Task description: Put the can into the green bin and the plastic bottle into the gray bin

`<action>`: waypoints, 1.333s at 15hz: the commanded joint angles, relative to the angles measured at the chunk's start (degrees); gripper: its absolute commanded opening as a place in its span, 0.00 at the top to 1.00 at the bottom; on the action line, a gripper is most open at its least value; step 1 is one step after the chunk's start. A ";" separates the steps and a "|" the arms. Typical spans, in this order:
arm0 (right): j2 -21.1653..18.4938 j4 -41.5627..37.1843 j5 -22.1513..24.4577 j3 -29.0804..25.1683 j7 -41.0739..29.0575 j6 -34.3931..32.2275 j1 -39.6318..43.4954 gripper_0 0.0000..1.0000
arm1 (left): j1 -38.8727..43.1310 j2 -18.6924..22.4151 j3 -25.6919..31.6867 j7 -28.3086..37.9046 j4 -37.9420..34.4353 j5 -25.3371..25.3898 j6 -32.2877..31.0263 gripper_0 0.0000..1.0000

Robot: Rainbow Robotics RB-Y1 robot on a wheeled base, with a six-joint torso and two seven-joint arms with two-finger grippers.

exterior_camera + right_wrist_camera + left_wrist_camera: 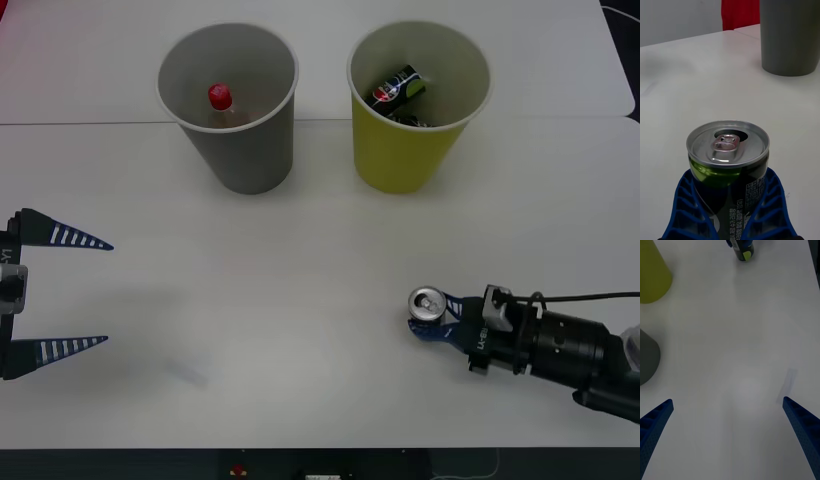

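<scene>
Right gripper (432,318) closed on a green-patched dark can with a silver pull-tab top (728,144), near the white table's (300,300) front right corner.
The thin metal wall should feel light, smooth and easy to dent, so the mid-body hold suits it. The small dark drink can with a round red and blue logo (398,88) lies inside the yellow-green tapered bin (405,160); the clear red-capped plastic bottle (220,100) stands in the gray tapered bin (250,160). The left gripper (107,292) hangs wide open and empty at the left edge.
</scene>
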 commanded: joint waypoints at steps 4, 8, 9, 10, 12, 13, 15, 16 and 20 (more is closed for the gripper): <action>-5.47 -10.07 -0.04 1.40 -14.36 0.64 2.09 1.00 | 0.00 0.00 0.00 0.00 0.00 0.00 0.00 0.00; -10.83 -20.80 0.14 1.40 -29.92 4.07 5.78 1.00 | 0.00 0.00 0.00 0.00 0.00 0.00 0.00 0.00; -12.24 -24.05 1.19 1.40 -33.44 5.91 6.84 1.00 | 0.00 0.00 0.00 0.00 0.00 0.00 0.00 0.00; -14.26 -28.71 2.86 1.32 -39.68 8.81 8.42 1.00 | 0.00 0.00 0.00 0.00 0.00 0.00 0.00 0.00; -16.63 -34.60 5.32 0.26 -48.03 11.80 10.35 1.00 | 0.00 0.00 0.00 0.00 0.00 0.00 0.00 0.00; -17.34 -38.11 8.05 -1.94 -53.74 11.63 11.41 1.00 | 0.00 0.00 0.00 0.00 0.00 0.00 0.00 0.00; -18.39 -43.21 12.62 -5.54 -62.62 11.19 12.64 1.00 | 0.00 0.00 0.00 0.00 0.00 0.00 0.00 0.00; -18.65 -46.20 15.61 -7.82 -68.59 10.31 13.34 1.00 | 0.00 0.00 0.00 0.00 0.00 0.00 0.00 0.00; -18.83 -54.28 23.69 -16.61 -88.54 1.52 12.02 1.00 | 0.00 0.00 0.00 0.00 0.00 0.00 0.00 0.00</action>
